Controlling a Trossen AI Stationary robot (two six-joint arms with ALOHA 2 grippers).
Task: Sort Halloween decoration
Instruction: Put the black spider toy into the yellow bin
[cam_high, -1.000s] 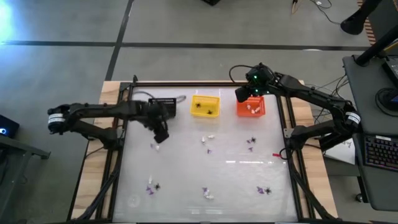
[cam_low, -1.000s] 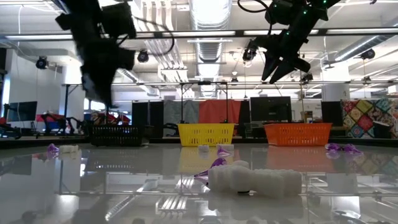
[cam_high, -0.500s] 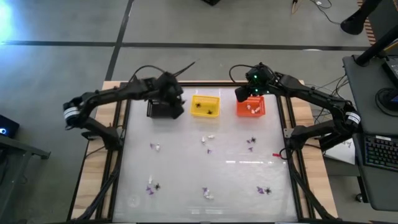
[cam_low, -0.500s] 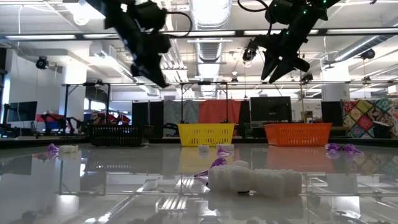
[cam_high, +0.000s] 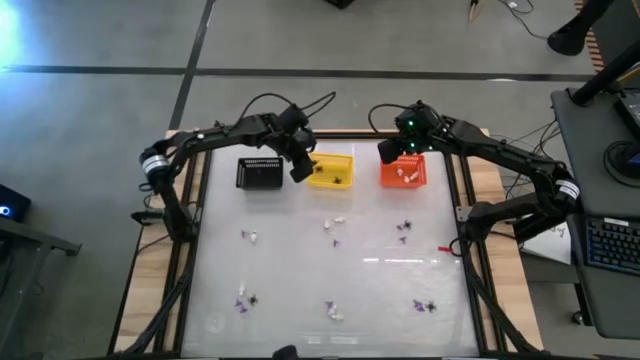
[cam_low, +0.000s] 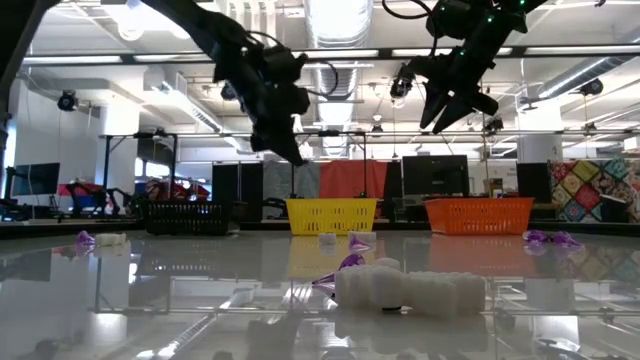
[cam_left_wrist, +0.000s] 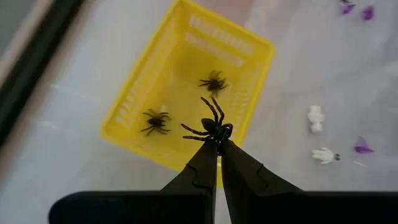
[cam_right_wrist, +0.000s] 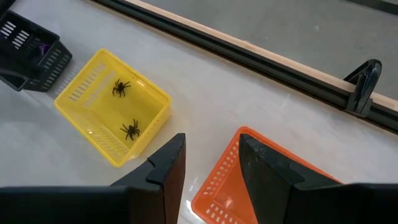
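My left jaws, pinching a black spider (cam_left_wrist: 210, 126), have swung over to the yellow basket (cam_left_wrist: 144, 109), ready to drop it.

I count three small plastic baskets on the surface: one black basket (cam_high: 260, 172), one yellow basket (cam_high: 330, 169) and one orange basket (cam_high: 404, 171). In the yellow one I see two black plastic spiders (cam_left_wrist: 214, 82), and a third black spider (cam_left_wrist: 209, 126) is pinched in my left pincer (cam_left_wrist: 218, 144). White trinkets in the orange basket and small purple, white and black pieces scattered on the surface I cannot count exactly.
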